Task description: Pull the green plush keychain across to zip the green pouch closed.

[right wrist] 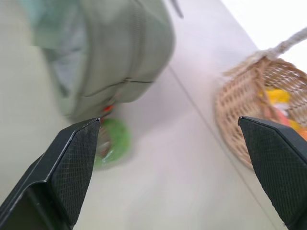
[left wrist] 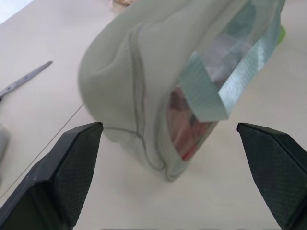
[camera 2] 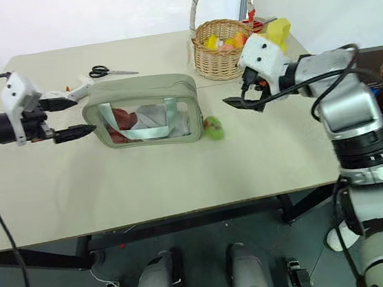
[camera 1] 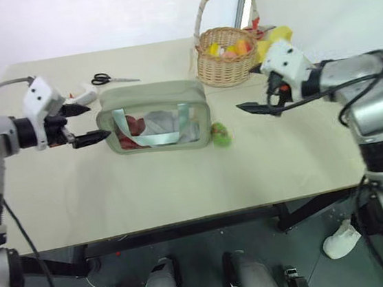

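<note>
The green pouch [camera 1: 154,116] stands on the table's middle, its clear window with the pale strap facing me and red things inside. The green plush keychain [camera 1: 220,134] lies on the table at the pouch's right end, touching that corner. My left gripper [camera 1: 95,121] is open just off the pouch's left end, with nothing between its fingers [left wrist: 62,177]. My right gripper [camera 1: 248,90] hangs open to the right of the keychain and a little above the table, clear of it. In the right wrist view the keychain [right wrist: 112,141] sits below the pouch's end [right wrist: 110,52].
A wicker basket [camera 1: 227,60] with yellow and orange things stands behind the pouch at the right, close to my right gripper. Scissors [camera 1: 111,78] and a white tool [camera 1: 84,97] lie at the back left. The table's front edge [camera 1: 186,220] runs below the pouch.
</note>
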Motion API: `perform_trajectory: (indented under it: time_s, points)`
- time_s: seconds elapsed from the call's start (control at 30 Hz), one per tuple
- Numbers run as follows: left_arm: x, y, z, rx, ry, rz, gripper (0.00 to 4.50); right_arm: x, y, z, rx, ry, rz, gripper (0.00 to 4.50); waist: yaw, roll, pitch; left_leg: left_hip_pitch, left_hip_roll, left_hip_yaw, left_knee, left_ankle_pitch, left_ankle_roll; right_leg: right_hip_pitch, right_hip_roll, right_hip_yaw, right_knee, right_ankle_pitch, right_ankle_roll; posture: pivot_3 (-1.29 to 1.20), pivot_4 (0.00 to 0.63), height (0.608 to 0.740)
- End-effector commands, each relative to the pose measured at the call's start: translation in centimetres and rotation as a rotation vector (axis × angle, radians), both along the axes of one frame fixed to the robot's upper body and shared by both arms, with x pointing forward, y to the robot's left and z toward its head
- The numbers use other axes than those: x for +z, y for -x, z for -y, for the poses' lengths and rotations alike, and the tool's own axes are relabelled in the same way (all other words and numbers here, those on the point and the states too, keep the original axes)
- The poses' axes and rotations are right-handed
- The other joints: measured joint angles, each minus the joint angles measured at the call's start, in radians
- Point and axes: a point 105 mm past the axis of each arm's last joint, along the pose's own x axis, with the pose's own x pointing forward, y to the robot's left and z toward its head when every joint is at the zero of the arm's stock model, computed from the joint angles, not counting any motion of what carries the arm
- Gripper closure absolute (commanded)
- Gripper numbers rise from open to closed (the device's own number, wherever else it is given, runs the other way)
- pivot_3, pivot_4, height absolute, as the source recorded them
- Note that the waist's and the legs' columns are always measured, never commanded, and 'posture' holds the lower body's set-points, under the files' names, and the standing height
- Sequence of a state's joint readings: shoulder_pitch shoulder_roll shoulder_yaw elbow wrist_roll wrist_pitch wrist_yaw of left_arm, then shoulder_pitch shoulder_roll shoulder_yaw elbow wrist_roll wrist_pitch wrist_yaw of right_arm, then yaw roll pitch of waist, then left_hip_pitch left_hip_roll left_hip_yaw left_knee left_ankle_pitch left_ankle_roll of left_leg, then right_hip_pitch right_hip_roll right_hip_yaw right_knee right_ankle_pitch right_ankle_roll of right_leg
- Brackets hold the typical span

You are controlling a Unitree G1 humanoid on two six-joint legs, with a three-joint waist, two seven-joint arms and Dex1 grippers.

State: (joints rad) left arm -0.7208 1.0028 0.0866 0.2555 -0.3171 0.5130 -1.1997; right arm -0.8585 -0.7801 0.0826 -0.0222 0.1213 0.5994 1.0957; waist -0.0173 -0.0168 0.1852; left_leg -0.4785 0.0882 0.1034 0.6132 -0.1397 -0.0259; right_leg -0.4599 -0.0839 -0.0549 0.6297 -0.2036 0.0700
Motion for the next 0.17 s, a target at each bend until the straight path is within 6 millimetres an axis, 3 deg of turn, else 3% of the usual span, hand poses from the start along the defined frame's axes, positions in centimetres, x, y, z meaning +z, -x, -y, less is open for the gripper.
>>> perform_trajectory:
  time_s: [0.03,0.17]
  points:
    - [2.6,0.4,-1.6,0.069,0.025,0.070,0.00,2.6,1.8,-2.0,0.085,-0.147,-0.014,0.02,0.000,0.000,0.000,-0.001,0.000,0.000,0.000,0.000,0.000,-0.001,0.000,0.000,0.000,0.000,-0.001,0.00,0.150,0.740]
    - [3.4,0.6,-1.7,0.067,0.050,0.099,0.00,3.1,2.5,-3.1,0.099,-0.219,-0.037,0.02,0.003,0.000,0.000,-0.001,0.000,0.000,0.000,0.000,0.000,-0.001,0.000,0.000,0.000,0.001,-0.001,0.00,0.150,0.740]
